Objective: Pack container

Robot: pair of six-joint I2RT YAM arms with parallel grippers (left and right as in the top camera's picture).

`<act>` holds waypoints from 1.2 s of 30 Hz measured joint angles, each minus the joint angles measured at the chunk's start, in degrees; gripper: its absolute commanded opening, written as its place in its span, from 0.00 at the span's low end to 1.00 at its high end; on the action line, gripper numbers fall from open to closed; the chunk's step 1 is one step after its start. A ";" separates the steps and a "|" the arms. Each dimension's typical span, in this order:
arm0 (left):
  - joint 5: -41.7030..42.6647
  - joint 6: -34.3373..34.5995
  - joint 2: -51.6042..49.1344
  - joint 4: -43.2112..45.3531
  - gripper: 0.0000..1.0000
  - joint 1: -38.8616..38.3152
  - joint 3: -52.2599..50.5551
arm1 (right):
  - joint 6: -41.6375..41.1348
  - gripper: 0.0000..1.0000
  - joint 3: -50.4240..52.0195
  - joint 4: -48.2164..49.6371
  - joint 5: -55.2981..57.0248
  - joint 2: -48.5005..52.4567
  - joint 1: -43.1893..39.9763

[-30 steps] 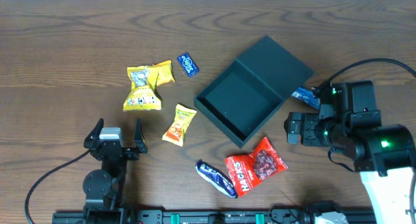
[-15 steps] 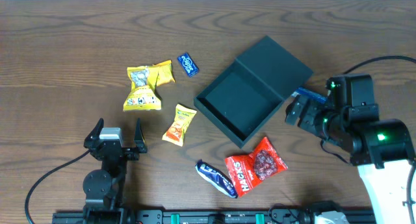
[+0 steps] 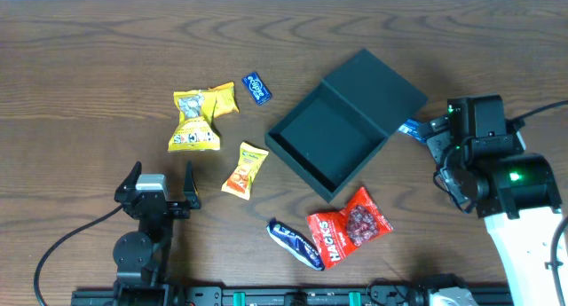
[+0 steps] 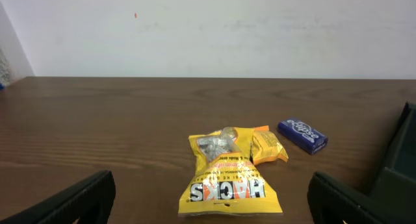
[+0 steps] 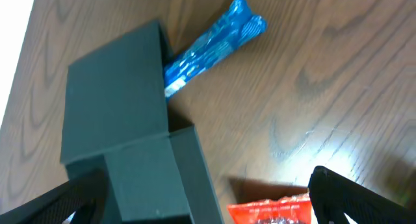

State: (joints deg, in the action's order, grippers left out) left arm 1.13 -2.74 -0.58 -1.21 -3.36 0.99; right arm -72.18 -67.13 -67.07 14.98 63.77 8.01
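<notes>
Right gripper [image 5: 208, 191] jaws wide, empty, near blue packet [image 5: 211, 45] beside open container [image 3: 330, 139] lid; left gripper [image 3: 161, 175] wide, empty

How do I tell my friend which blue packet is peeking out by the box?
Find the big dark green box, then its flat lid. A bright blue packet sticks out at the lid's right corner. Unlike the flat blue packet lying alone on bare wood, it is partly hidden by the lid.
</notes>
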 measured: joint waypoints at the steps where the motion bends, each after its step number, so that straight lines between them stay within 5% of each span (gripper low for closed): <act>1: 0.00 0.00 0.00 0.00 0.95 0.00 0.00 | -0.22 0.99 0.00 -0.31 0.42 0.00 0.00; 8: 0.00 0.00 0.00 0.00 0.95 0.00 0.00 | -2.32 0.99 0.00 -1.27 2.29 0.00 -0.79; 19: 0.02 0.00 0.00 0.00 0.95 0.00 0.00 | 7.34 0.99 -0.11 -12.96 -4.63 -3.32 4.22; 36: 0.00 0.00 0.00 0.00 0.95 0.00 0.00 | 64.76 0.99 -0.22 -16.33 -22.21 -9.68 19.74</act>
State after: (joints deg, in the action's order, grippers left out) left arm 1.13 -2.74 -0.58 -1.21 -3.36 0.99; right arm -7.42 -67.35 -83.40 -7.22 54.08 27.75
